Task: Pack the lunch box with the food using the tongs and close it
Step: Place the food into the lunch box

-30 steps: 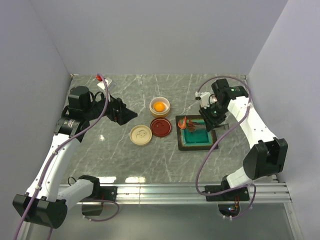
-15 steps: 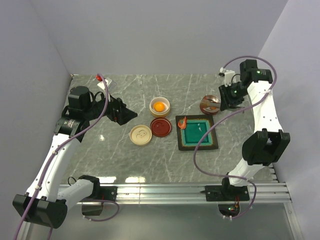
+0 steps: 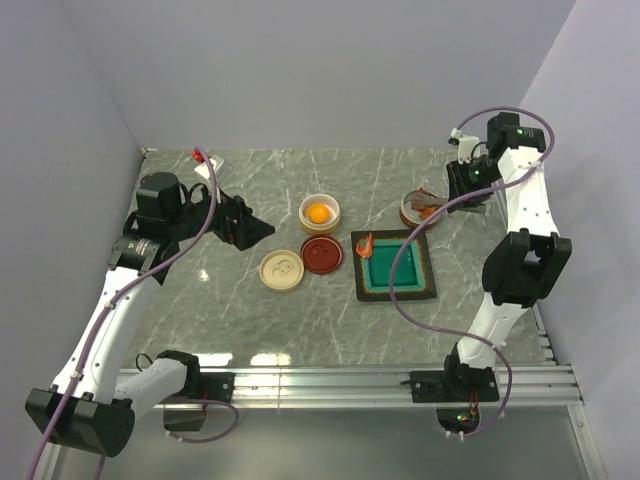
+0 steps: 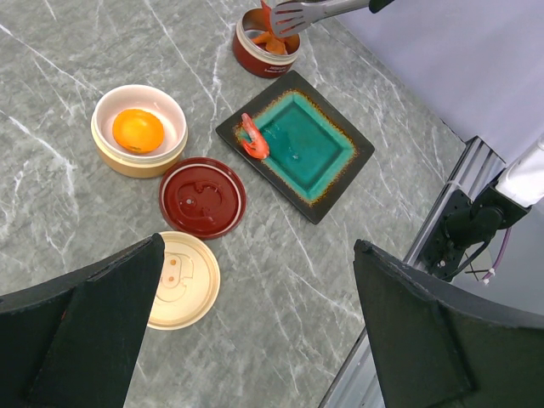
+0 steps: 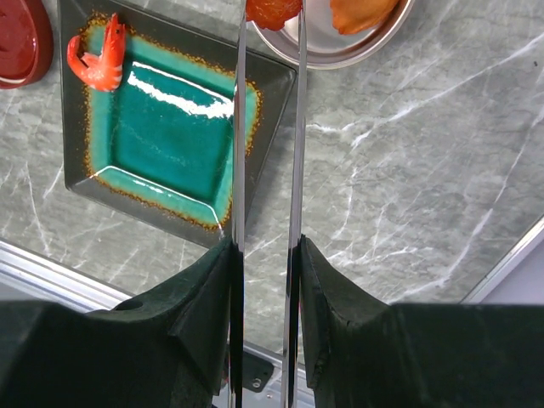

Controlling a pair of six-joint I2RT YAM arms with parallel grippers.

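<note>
Over the red bowl (image 4: pixel 255 61) at the desk's (image 3: pixel 200 300) far right, the right gripper (image 5: pixel 265 280) squeezes both arms of the thin, springy tongs (image 5: pixel 240 127), tips pinching a light food piece (image 5: pixel 272 10) (slippery, I'd guess), while the left gripper (image 3: pixel 250 228) gapes wide.

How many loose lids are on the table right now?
2: the cream lid left of the dark red lid, both lying flat just in front of the cream bowl. None look hidden.
</note>
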